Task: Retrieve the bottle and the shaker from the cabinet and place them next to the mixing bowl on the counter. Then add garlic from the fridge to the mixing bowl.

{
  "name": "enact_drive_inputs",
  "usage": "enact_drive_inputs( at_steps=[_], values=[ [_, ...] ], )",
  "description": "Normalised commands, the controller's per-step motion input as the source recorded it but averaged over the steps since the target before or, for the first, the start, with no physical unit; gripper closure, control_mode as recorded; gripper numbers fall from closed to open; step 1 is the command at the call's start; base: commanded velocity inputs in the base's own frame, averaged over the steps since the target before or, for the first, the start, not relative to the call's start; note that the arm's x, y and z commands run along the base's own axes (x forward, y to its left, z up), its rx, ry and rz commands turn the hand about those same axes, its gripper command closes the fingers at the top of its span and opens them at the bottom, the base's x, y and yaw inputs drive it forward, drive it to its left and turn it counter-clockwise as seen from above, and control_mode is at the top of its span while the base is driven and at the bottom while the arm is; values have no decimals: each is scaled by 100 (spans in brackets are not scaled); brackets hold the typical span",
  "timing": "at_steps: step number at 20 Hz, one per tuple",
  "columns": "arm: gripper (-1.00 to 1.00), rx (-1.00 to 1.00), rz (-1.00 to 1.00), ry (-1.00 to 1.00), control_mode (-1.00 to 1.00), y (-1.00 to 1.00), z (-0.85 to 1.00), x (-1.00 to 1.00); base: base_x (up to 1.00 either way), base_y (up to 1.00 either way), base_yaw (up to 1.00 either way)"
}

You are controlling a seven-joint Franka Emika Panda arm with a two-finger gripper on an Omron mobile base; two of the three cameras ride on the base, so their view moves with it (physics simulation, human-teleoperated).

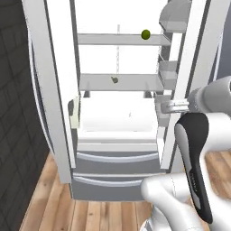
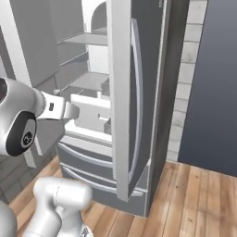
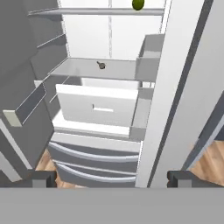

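Note:
The fridge [image 1: 118,113] stands open in front of me with both doors swung out. A small dull lump, likely the garlic [image 1: 114,80] [image 3: 101,65], lies on the middle shelf [image 1: 135,83] near its centre. My gripper [image 1: 168,106] [image 2: 73,111] [image 3: 112,178] hovers at the fridge's right side, above that shelf's height and short of it. Its fingertips [image 3: 41,177] stand wide apart, so it is open with nothing between them.
A round green fruit [image 1: 145,34] [image 3: 138,4] sits on the top shelf. A white crisper drawer [image 3: 94,107] lies under the middle shelf. The right door [image 2: 121,92] with its bins [image 1: 168,72] is close beside the hand; the left door [image 1: 54,90] stands opposite.

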Motion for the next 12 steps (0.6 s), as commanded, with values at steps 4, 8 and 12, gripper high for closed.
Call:
enact_drive_inputs(
  at_steps=[4, 8, 12],
  values=[
    [-100, 0, 0, 0, 100, 0, 0, 0, 8, 0, -22],
    [-100, 0, 0, 0, 100, 0, 0, 0, 0, 2, -40],
    [-100, 0, 0, 0, 100, 0, 0, 0, -2, 30, -26]
  ],
)
